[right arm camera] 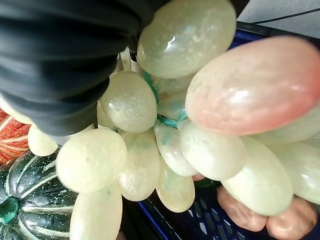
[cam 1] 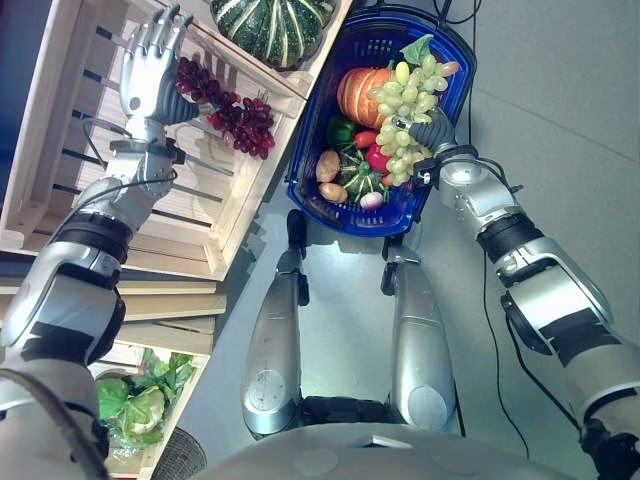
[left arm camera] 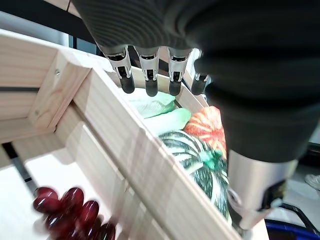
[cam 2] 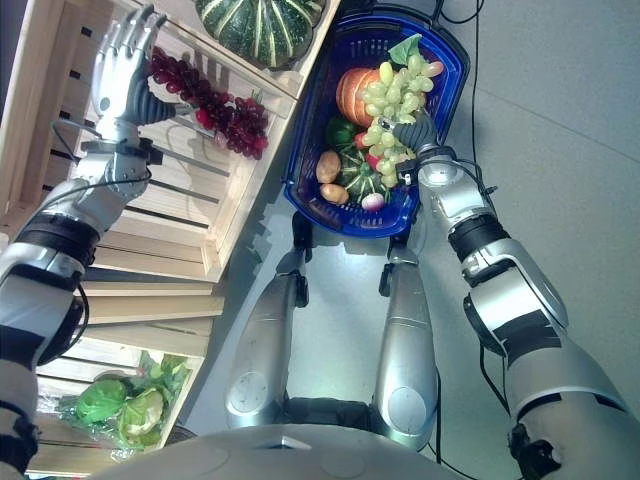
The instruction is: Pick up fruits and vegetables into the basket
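My right robot hand (cam 1: 432, 130) clutches the green grape bunch (cam 1: 405, 110) over the blue basket (cam 1: 450, 85); my left robot hand (cam 1: 148, 68), fingers straight, hovers above red grapes (cam 1: 232, 110).

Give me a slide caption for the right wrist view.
Green grapes hang beside the right hand above the blue basket.

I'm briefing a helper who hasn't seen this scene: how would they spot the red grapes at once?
Find the pale wooden crate beside the blue basket. On its slats, just past the left hand, lies the red grapes bunch. It is dark red, unlike the striped green squash nearby and the green grapes in the basket.
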Motion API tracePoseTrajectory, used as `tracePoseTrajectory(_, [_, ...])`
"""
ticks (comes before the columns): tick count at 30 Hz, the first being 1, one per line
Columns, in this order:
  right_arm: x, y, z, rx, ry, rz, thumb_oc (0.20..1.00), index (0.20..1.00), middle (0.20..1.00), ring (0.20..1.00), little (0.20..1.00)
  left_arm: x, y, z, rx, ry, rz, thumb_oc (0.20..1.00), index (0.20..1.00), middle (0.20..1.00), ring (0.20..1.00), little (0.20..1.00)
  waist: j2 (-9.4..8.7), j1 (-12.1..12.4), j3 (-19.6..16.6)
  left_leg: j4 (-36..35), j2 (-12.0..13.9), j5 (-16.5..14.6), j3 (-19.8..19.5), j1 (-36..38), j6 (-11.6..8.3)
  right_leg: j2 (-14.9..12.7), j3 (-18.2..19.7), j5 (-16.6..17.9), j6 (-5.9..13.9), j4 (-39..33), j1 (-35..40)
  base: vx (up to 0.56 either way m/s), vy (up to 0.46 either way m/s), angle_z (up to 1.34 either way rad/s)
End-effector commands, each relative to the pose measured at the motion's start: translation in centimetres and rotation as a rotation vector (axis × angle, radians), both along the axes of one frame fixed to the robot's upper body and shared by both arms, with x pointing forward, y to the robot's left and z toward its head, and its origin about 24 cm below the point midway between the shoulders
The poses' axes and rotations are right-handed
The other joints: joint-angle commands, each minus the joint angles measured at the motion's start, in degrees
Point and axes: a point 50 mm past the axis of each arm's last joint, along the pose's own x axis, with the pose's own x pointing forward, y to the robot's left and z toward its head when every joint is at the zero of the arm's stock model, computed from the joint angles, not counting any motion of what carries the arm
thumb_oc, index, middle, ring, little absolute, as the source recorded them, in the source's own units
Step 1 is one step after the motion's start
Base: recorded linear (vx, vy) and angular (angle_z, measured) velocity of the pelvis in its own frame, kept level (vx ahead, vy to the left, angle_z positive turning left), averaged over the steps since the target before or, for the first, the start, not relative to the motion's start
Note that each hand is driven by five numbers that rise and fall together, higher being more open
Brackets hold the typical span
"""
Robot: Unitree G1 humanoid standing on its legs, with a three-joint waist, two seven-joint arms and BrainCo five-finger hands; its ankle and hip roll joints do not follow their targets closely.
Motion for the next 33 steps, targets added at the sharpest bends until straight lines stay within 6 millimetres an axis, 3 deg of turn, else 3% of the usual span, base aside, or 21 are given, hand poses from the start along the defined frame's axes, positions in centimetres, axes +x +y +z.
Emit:
tracePoseTrajectory(1, [0.5, 1.1, 2.5, 0.02, -0.09, 0.011, 0.2, 0.2, 0.2, 0.2, 0.2, -0.3, -1.2, -1.4, -0.001, -0.007, -0.051, 1.0, 1.0, 1.0, 1.0, 1.0, 2.29, 0.8, -2.0, 4.7, -5.3, -4.7, 1.4, -2.9, 2.28, 2.2, -6.6, -4.5, -0.51, -2.1, 4.4, 0.0, 0.0, 0.0])
tracePoseTrajectory(13, [0.9, 0.5, 2.5, 0.027, -0.056, 0.003, 0.2, 0.2, 0.2, 0.2, 0.2, -0.1, -1.5, -3.8, 0.073, 0.127, -0.04, 1.0, 1.0, 1.0, 1.0, 1.0, 2.88, 0.8, -2.0, 4.6, -5.3, -4.5, 1.5, -3.2, 2.58, 2.4, -6.4, -4.3, -0.32, -1.6, 3.6, 0.01, 0.004, 0.02])
tracePoseTrajectory(14, [1.0, 0.5, 2.5, 0.026, -0.053, 0.001, 0.272, 0.272, 0.272, 0.272, 0.272, -0.1, -1.6, -4.0, 0.078, 0.132, -0.038, 1.0, 1.0, 1.0, 1.0, 1.0, 2.95, 0.7, -2.0, 4.5, -5.4, -4.4, 1.6, -3.1, 2.59, 2.4, -6.4, -4.2, -0.31, -1.6, 3.6, 0.02, 0.034, -0.01])
tracePoseTrajectory(15, [1.0, 0.4, 2.5, 0.028, -0.045, -0.005, 0.416, 0.416, 0.416, 0.416, 0.416, 0.0, -1.6, -4.1, 0.087, 0.147, -0.03, 1.0, 1.0, 1.0, 1.0, 1.0, 3.0, 0.6, -2.0, 4.5, -5.3, -4.4, 1.6, -3.1, 2.6, 2.4, -6.3, -4.2, -0.32, -1.6, 3.6, 0.02, 0.042, 0.0])
tracePoseTrajectory(16, [1.0, 0.3, 2.5, 0.032, -0.037, -0.013, 0.918, 0.918, 0.918, 0.918, 0.918, 0.1, -1.7, -4.2, 0.102, 0.161, -0.025, 1.0, 1.0, 1.0, 1.0, 1.0, 3.08, 0.5, -2.0, 4.6, -5.3, -4.5, 1.7, -3.0, 2.63, 2.4, -6.2, -4.2, -0.34, -1.5, 3.5, 0.02, 0.036, -0.01])
tracePoseTrajectory(17, [1.0, 0.3, 2.5, 0.032, -0.037, -0.012, 1.0, 1.0, 1.0, 1.0, 1.0, 0.1, -1.7, -4.2, 0.105, 0.162, -0.024, 1.0, 1.0, 1.0, 1.0, 1.0, 3.08, 0.5, -2.0, 4.6, -5.3, -4.5, 1.7, -3.1, 2.63, 2.4, -6.2, -4.2, -0.35, -1.5, 3.5, 0.02, 0.048, -0.01])
tracePoseTrajectory(33, [1.4, -1.4, 1.9, -0.037, 0.083, -0.073, 1.0, 1.0, 1.0, 1.0, 1.0, 2.5, -1.0, -2.1, 0.23, 0.259, 0.146, 1.0, 1.0, 1.0, 1.0, 1.0, 3.77, -2.0, -2.0, 4.2, -4.9, -3.5, 2.8, -4.6, 2.56, 3.0, -4.6, -3.4, -0.41, -1.5, 1.2, 0.0, 0.04, -0.02])
